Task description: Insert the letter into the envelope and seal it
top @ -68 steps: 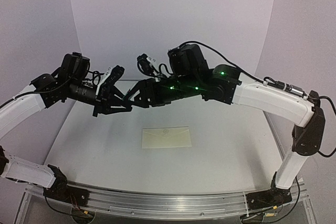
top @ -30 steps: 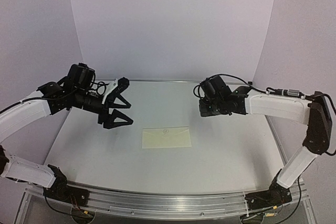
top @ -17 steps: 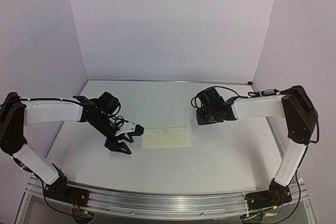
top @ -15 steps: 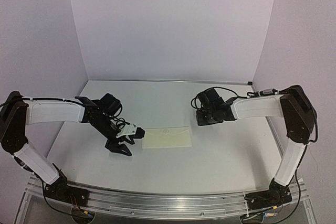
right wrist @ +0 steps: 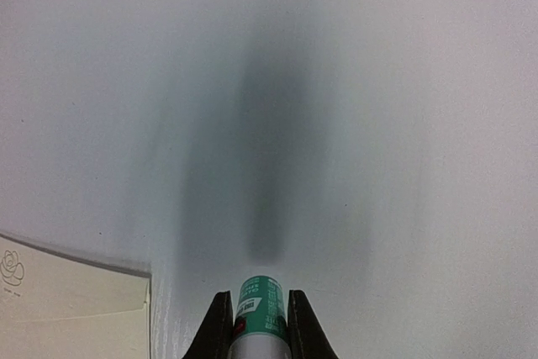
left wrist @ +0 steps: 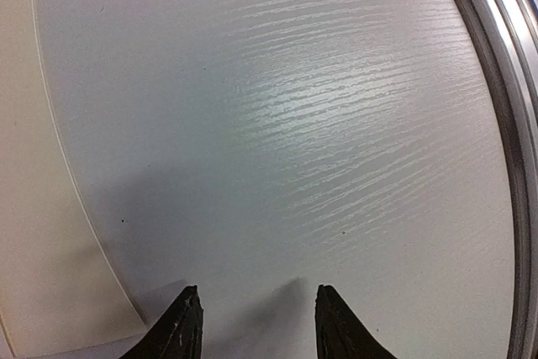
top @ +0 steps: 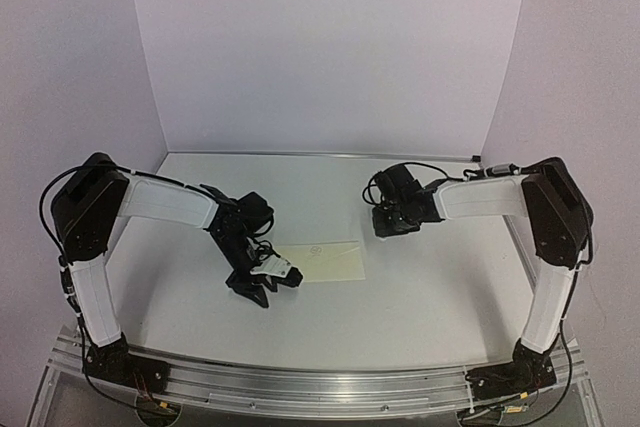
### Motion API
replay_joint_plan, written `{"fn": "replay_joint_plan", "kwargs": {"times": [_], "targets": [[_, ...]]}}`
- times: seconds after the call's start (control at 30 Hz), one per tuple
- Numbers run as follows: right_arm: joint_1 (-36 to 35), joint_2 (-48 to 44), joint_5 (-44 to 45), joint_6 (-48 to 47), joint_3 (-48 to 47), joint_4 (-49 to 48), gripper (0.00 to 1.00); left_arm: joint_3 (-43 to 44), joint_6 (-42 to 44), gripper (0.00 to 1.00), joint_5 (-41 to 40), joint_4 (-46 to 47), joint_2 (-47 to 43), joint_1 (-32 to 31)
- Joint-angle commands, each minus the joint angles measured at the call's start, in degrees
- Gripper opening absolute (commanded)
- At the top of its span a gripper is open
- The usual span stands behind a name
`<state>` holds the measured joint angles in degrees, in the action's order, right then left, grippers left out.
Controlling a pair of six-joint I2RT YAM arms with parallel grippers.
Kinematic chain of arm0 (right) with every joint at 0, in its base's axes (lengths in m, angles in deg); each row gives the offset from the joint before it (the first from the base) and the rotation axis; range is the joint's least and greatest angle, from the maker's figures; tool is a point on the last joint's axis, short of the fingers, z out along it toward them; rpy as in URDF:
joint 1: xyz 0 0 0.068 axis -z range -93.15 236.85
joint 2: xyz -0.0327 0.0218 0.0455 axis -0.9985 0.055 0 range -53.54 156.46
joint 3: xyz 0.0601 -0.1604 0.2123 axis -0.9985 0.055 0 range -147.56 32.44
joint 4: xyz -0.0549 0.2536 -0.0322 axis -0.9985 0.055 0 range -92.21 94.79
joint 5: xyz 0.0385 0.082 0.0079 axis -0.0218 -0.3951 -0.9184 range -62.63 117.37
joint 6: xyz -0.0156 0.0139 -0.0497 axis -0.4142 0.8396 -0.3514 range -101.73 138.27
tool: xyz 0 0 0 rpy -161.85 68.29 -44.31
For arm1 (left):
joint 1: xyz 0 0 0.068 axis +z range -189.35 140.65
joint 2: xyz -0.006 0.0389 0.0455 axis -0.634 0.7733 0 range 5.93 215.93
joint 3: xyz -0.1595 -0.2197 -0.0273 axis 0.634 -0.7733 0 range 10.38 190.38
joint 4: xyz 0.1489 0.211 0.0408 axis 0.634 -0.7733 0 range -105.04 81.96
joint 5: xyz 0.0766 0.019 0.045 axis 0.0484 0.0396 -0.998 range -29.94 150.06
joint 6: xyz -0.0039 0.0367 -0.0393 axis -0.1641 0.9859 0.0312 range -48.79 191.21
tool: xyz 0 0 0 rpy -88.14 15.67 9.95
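The cream envelope point(top: 318, 262) lies flat at the table's middle with its flap down, and a small rose mark shows on it. The letter is not in view. My left gripper point(top: 272, 282) is open and empty, low over the table at the envelope's near left corner. In the left wrist view the envelope point(left wrist: 42, 208) fills the left edge beside my open gripper point(left wrist: 256, 329). My right gripper point(top: 388, 224) hovers behind and to the right of the envelope. It is shut on a green and white glue stick point(right wrist: 261, 313). The envelope's corner point(right wrist: 67, 308) lies at the lower left there.
The white table point(top: 440, 287) is boxed in by white walls at the back and sides. A metal rail point(top: 300, 382) runs along the near edge, and it also shows at the right of the left wrist view point(left wrist: 504, 124).
My left arm has come almost straight down, from high over the table to the envelope's left end. My right arm has drawn back to the right, holding the tube.
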<state>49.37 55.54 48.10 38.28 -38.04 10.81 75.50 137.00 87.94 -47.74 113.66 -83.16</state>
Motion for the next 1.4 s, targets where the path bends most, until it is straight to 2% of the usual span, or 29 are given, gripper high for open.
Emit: {"fn": "replay_joint_plan", "kwargs": {"times": [0.0, 0.47, 0.83, 1.03, 1.37], "targets": [[0.0, 2.9, -1.4, 0.2, -2.8, 2.3, 0.0, 0.7, -0.9, 0.45, -2.6, 2.1, 0.5, 0.1], [0.0, 4.2, -2.3, 0.9, -3.7, 4.1, 0.0, 0.3, -3.0, 0.44, -8.1, 8.0, 2.4, 1.1], [0.0, 5.0, -2.8, 0.8, -4.3, 5.0, 0.0, -0.3, -3.6, 0.44, -6.6, 7.5, 0.9, 1.7], [0.0, 5.4, -3.1, 0.8, -4.8, 5.1, 0.12, -0.8, -3.4, 0.45, -3.4, 5.6, -1.3, 1.6], [0.0, 6.7, -3.9, 0.2, -6.8, 5.5, 0.21, -1.0, -4.8, 0.45, -1.2, 4.1, -3.0, 1.5]]}}
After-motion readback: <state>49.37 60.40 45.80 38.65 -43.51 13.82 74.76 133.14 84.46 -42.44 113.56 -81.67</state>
